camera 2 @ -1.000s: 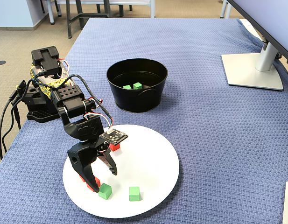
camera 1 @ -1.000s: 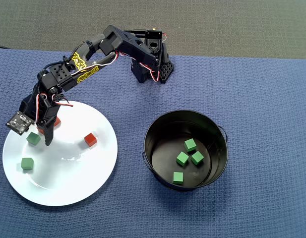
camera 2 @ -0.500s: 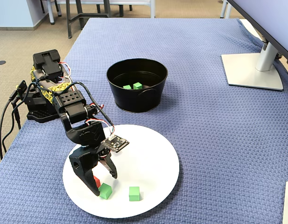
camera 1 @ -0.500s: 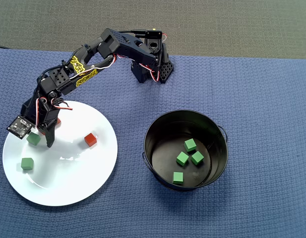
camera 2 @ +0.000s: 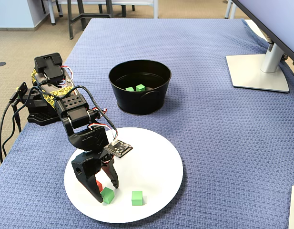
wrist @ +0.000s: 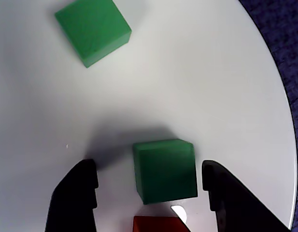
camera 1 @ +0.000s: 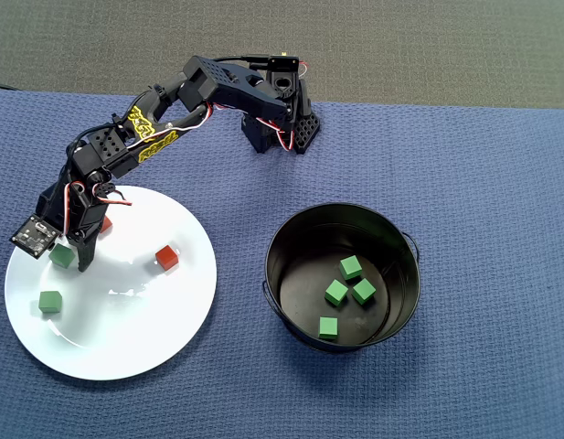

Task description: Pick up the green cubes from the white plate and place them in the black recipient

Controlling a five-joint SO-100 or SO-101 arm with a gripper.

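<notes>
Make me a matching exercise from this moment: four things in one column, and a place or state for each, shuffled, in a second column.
Things:
1. gripper
2. black bucket
3. lone green cube
4. red cube

Places or states:
A. holds four green cubes
B. open, fingers on either side of a green cube on the white plate
C. on the plate, nearest the bucket
D. on the plate, near its left rim in the overhead view, clear of the arm

Pairs: 1-B, 2-A, 3-D, 4-C
</notes>
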